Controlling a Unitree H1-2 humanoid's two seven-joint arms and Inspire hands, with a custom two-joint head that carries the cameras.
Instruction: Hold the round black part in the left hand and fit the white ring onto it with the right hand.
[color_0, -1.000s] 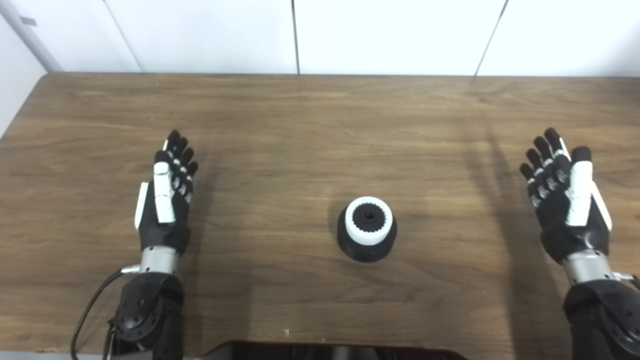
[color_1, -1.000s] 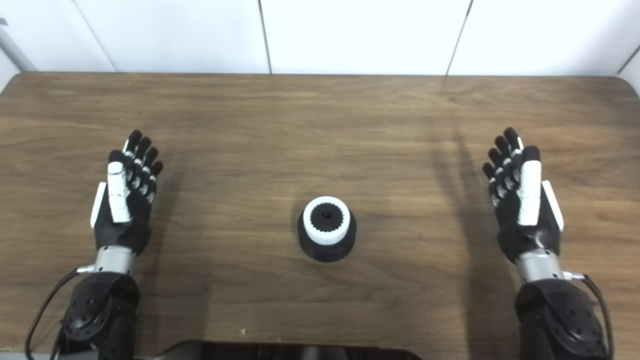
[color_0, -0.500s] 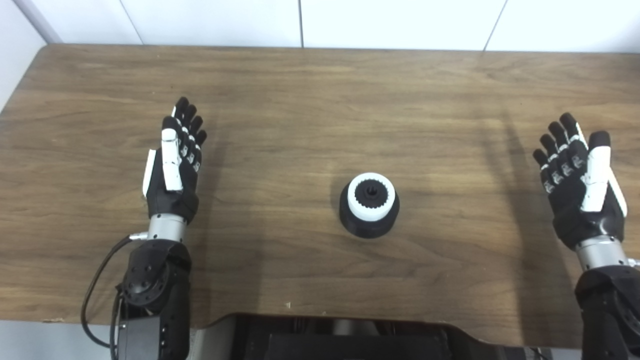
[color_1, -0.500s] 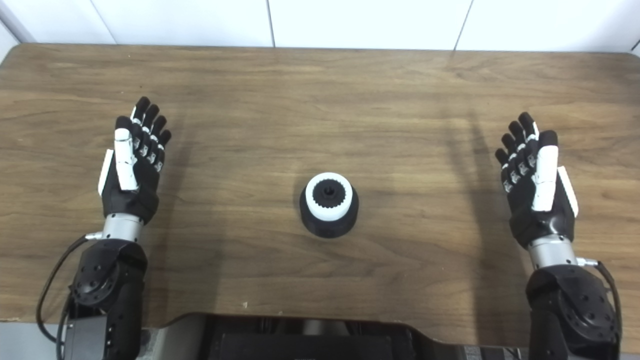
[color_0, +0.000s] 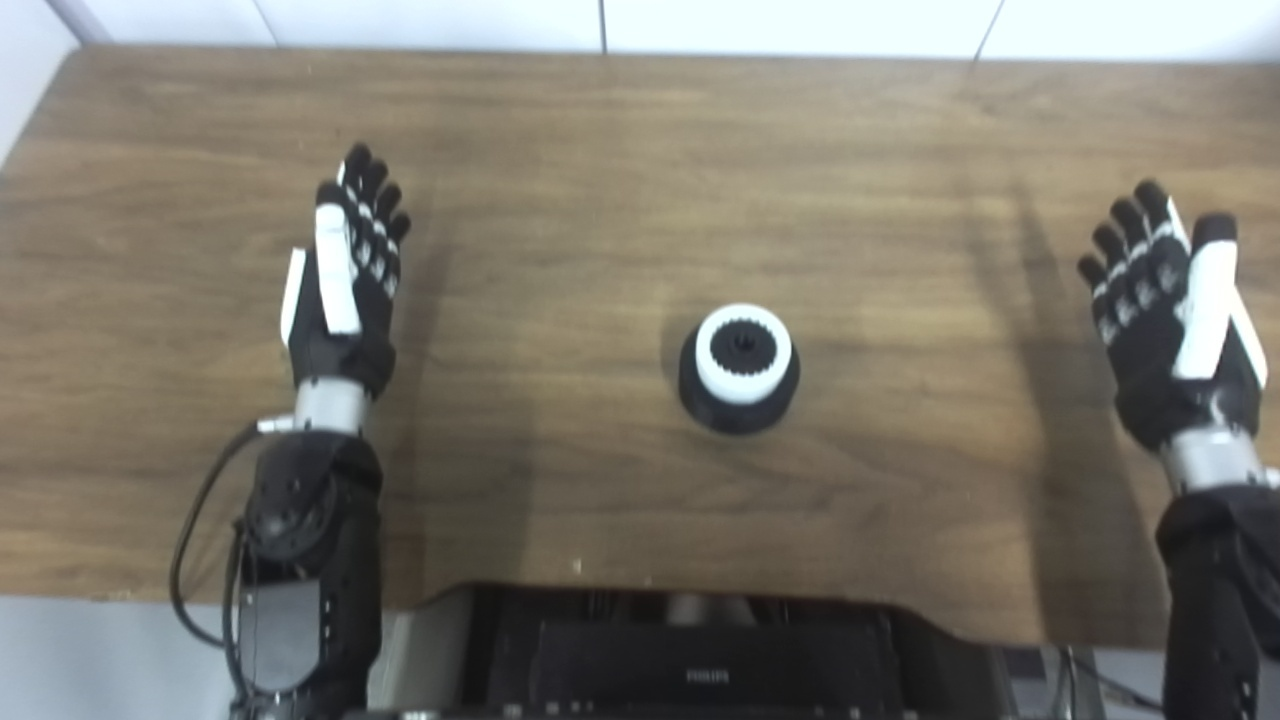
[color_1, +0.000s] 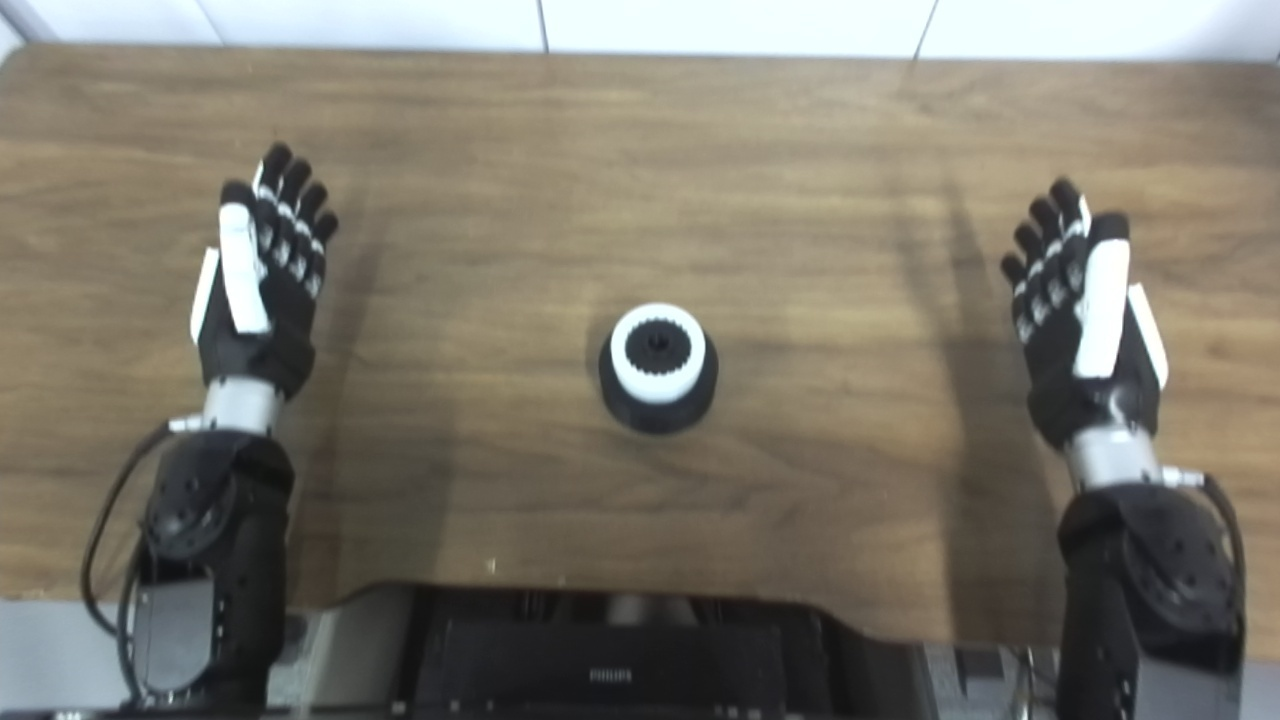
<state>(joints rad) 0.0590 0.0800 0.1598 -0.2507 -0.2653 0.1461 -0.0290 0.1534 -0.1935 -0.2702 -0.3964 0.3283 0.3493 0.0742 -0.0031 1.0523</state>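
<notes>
**Resting open hands on either side of an assembled part**

Looking down from above, a brown wooden table (color_0: 600, 150) fills most of the frame, with a strip of white wall (color_0: 800, 20) along the top edge. The picture is slightly blurred.

Near the middle of the frame, a little right of centre in the left eye view, the round black part (color_0: 739, 405) stands on the table. The white ring (color_0: 743, 353) sits on top of it, circling a dark toothed centre. Neither hand touches it.

At the left side of the frame, the left hand (color_0: 343, 290) is held flat over the table, fingers straight, close together and pointing toward the top of the frame. It holds nothing. Its black forearm runs down to the bottom left corner, with a thin black cable (color_0: 195, 530) looping beside it.

At the far right edge, the right hand (color_1: 1085, 320) mirrors it: fingers extended and slightly fanned, pointing up the frame, holding nothing. Both hands are well apart from the part.

Along the bottom centre, below the table's front edge, a dark piece of the robot's body (color_0: 690, 660) shows, bearing small lettering too blurred to read reliably.
</notes>
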